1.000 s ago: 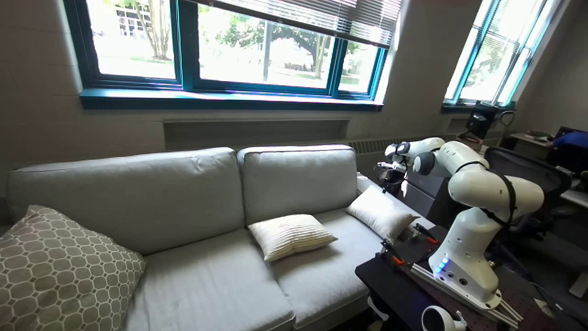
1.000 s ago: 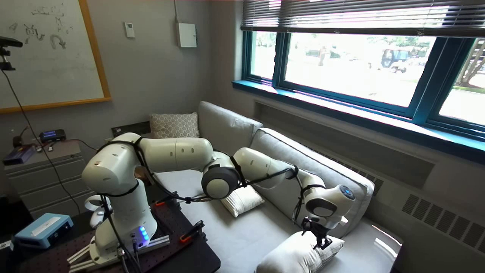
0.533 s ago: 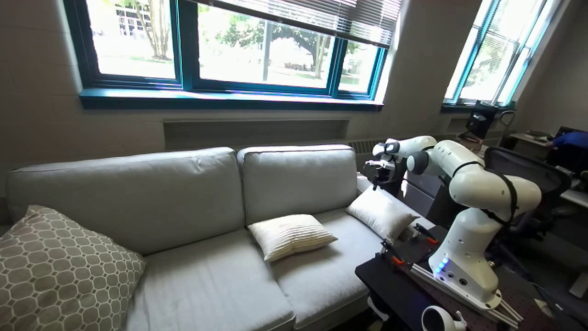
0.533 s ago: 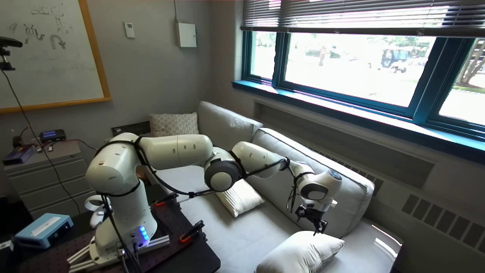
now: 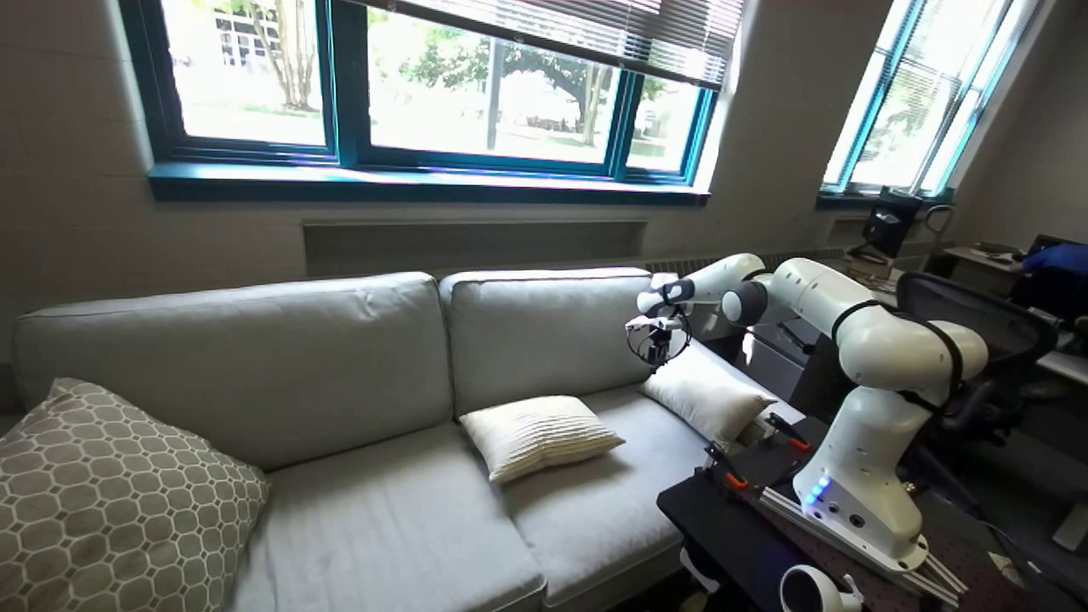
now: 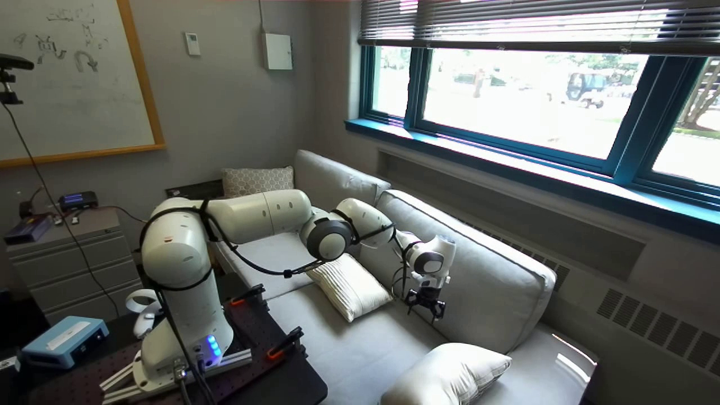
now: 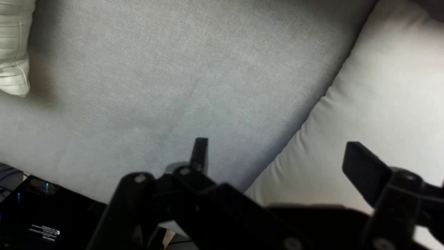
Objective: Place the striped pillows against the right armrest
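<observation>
End effector [image 7: 279, 152], its jaws parted wide, hovers over the sofa [image 5: 382, 510] between the striped pillow [image 5: 540, 438], which lies well apart from the armrest [image 6: 565, 360], and the white pillow [image 6: 441, 374], which rests just beside that armrest, while the patterned pillow [image 5: 127, 501] sits at the sofa's opposite end.

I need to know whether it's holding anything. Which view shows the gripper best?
The wrist view: the gripper is close up there, jaws wide apart with nothing held. Both exterior views show it only small and dark.
</observation>
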Tool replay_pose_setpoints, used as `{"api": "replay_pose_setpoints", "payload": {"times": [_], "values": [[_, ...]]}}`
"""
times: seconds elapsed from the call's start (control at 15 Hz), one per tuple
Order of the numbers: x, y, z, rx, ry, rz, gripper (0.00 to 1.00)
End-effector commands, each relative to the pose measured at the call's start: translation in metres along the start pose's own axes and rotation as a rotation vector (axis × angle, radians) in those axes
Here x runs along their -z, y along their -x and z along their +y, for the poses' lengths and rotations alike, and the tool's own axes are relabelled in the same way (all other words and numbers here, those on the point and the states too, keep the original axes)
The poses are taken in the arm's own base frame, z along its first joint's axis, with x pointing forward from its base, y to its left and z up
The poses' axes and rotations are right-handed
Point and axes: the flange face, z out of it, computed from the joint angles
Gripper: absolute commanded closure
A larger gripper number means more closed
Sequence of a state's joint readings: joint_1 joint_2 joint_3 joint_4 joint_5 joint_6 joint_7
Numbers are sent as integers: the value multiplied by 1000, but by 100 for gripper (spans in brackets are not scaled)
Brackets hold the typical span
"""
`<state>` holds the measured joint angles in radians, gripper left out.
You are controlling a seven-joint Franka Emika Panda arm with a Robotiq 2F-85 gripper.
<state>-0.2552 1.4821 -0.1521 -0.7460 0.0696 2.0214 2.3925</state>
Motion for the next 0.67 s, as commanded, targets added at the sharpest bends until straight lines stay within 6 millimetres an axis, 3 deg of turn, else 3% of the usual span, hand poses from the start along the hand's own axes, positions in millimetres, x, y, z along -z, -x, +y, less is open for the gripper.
{"api": "replay_pose_setpoints", "payload": {"times": [0.0, 0.07, 0.2, 0.47, 0.6], "values": [[1, -1, -1, 0, -2, 2, 0], [1, -4, -5, -5, -3, 2, 0], [-7, 1, 8, -37, 31, 21, 0], [-26, 48, 90, -23, 168, 25, 0], [-29, 71, 141, 21, 284, 36, 0]]}}
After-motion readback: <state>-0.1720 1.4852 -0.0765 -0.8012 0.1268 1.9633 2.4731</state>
